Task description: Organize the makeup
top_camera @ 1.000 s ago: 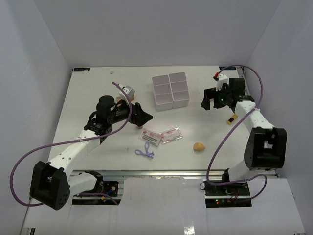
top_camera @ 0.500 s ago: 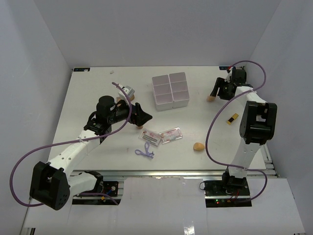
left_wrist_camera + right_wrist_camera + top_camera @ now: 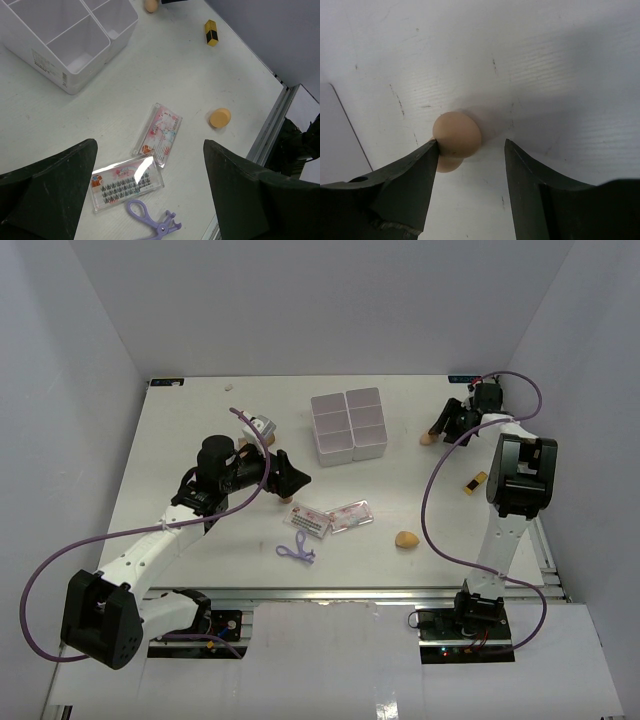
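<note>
My right gripper (image 3: 470, 145) is low over the table (image 3: 200, 430) near the far right corner, its jaws spread partway around a tan egg-shaped sponge (image 3: 456, 140). The wrist view shows one finger (image 3: 415, 175) touching the sponge's side while the other finger (image 3: 530, 175) stands clear of it. I have it bracketed but not gripped, and the sponge rests on the table surface. From above, the same gripper (image 3: 433, 433) points toward the left edge with that sponge (image 3: 427, 439) at its tip.

My left gripper (image 3: 150, 150) is spread wide and holds nothing. It hangs above the middle of the table (image 3: 190, 75), over two flat clear packets, the longer packet (image 3: 127, 182) and the pink-printed packet (image 3: 159, 132), which lie touching at a corner. In the top view that gripper (image 3: 298, 480) sits just on the far side of them.

The purple tool (image 3: 150, 220) lies just beside the packets, toward the near edge. A second sponge (image 3: 405, 539) sits right of them, apart. The yellow-orange tube (image 3: 474, 483) lies by the right edge. The white six-compartment box (image 3: 348, 424) stands toward the far edge, and the compartments I can see into (image 3: 70, 35) are bare.
</note>
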Available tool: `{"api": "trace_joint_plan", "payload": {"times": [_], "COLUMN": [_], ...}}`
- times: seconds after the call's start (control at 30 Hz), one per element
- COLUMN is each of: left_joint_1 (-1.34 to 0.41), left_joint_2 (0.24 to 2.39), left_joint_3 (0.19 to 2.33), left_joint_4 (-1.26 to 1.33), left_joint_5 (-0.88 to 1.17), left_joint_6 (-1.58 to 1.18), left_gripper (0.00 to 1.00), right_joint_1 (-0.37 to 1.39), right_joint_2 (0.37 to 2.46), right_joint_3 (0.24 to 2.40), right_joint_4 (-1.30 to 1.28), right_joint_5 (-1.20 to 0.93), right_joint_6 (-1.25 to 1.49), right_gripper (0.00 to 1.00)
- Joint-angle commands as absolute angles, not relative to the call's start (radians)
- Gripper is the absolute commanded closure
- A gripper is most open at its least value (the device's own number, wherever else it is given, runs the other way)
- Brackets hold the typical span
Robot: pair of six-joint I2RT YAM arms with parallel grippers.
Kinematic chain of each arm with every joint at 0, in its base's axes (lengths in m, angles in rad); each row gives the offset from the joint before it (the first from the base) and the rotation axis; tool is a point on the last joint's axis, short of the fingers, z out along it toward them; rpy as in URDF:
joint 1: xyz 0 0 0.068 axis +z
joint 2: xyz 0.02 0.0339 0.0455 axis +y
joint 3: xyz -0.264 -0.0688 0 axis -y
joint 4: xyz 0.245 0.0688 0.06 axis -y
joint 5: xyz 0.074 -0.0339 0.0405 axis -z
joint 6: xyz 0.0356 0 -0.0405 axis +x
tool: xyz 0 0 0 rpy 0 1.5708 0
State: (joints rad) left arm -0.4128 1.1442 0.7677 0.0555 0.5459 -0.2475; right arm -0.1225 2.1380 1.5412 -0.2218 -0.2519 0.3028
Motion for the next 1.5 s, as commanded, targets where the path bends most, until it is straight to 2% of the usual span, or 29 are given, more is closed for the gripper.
{"api": "trace_joint_plan", "payload": {"times": [0.0,0.17,0.37,0.77,1.03,1.27,1.47], "left_joint_1": [-0.416,-0.416,-0.416,-0.416,-0.416,-0.416,-0.416], "left_joint_2": [1.135,1.14,1.147,1.155,1.144,1.137,1.138], "left_joint_3": [0.804,0.804,0.804,0.805,0.805,0.805,0.805], "left_joint_4": [0.052,0.051,0.047,0.038,0.035,0.035,0.035], "left_joint_5": [0.545,0.548,0.542,0.535,0.529,0.532,0.532], "left_joint_6": [-0.231,-0.227,-0.221,-0.206,-0.201,-0.198,-0.199], "left_gripper": [0.02,0.02,0.02,0.02,0.02,0.02,0.02], "right_joint_1": [-0.123,-0.121,-0.121,-0.123,-0.123,-0.099,0.043], "right_joint_2": [2.164,2.202,2.244,2.215,2.053,1.88,1.769], "right_joint_3": [1.604,1.649,1.67,1.632,1.519,1.404,1.358], "right_joint_4": [-0.183,-0.183,-0.183,-0.153,-0.064,-0.012,-0.025], "right_joint_5": [-0.301,-0.32,-0.358,-0.457,-0.521,-0.588,-0.541], "right_joint_6": [0.337,0.35,0.356,0.308,0.251,0.17,0.035], "right_gripper": [0.39,0.4,0.46,0.77,0.92,0.92,0.92]}}
